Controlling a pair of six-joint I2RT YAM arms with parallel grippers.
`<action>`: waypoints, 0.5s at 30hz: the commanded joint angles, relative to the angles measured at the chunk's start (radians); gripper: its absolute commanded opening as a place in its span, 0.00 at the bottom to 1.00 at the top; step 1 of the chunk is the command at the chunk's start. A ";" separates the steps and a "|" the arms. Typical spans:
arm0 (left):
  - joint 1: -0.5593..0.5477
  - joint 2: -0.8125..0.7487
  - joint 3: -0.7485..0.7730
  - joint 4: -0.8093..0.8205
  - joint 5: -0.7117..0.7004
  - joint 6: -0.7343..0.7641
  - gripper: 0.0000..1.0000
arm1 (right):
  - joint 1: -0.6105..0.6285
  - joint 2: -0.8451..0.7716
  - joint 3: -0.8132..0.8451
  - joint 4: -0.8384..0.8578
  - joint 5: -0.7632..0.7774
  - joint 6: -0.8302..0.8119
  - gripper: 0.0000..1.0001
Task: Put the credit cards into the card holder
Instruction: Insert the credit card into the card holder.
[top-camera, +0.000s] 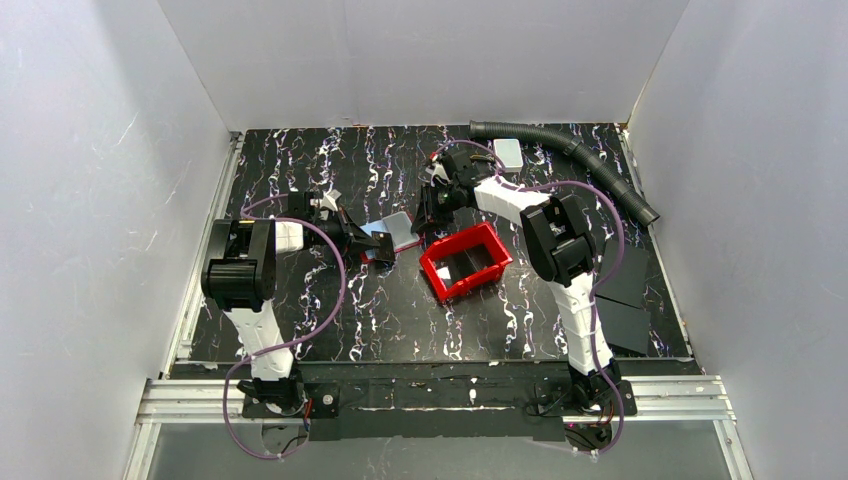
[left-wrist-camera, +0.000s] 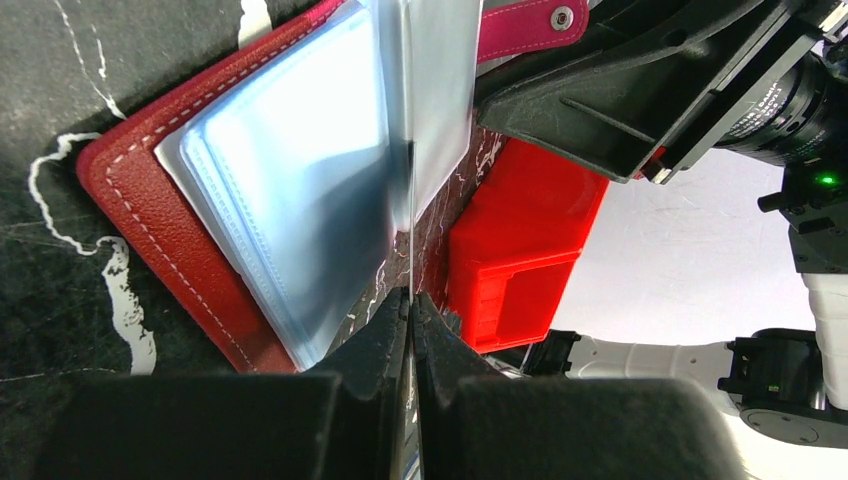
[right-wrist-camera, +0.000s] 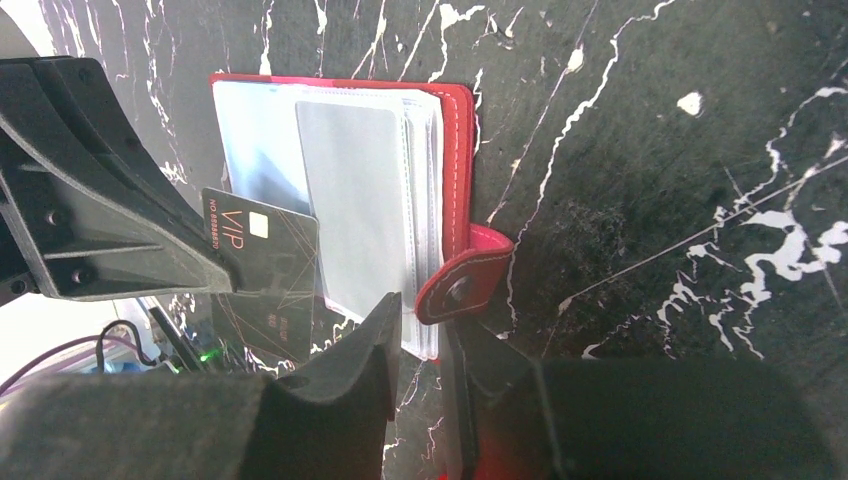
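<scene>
- Two sets of jaws work at the card holder (top-camera: 385, 245), which lies open on the counter (top-camera: 400, 330) near the centre of the top view, just left of the red bin (top-camera: 455, 240).
- One dark credit card (right-wrist-camera: 262, 260), marked VIP, is pinched flat between the left jaws, which are pressed together on it. In the right wrist view it sits at the holder's lower left, its corner overlapping the clear sleeves (right-wrist-camera: 255, 130).
- Right jaws are closed part-way on the lower end of the sleeve stack, just beside the snap strap (right-wrist-camera: 465, 285), apparently steadying the holder.
- The pale grey top sleeve is empty.
- Step in hand, as I judge it: feeding the dark card into a free sleeve. It is not yet inside.
- Next move calls for lining the card's leading edge up with a sleeve mouth and sliding it along the sleeve's length while the right jaws hold the holder down. Which edge of the sleeve is open I cannot tell.
- Sleeves run with their long axis up and down the right wrist frame, strap at the lower right. The dark card lies nearly parallel, slightly tilted, one short edge towards the top of the frame.
</scene>
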 joint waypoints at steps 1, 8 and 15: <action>-0.003 -0.009 -0.017 -0.003 0.019 -0.002 0.00 | -0.006 0.011 0.038 -0.011 0.004 -0.022 0.28; -0.003 -0.019 -0.031 -0.001 0.017 -0.002 0.00 | -0.005 0.011 0.031 -0.008 0.000 -0.022 0.28; -0.004 -0.013 -0.032 0.002 0.024 -0.003 0.00 | -0.005 0.008 0.030 -0.008 0.000 -0.022 0.28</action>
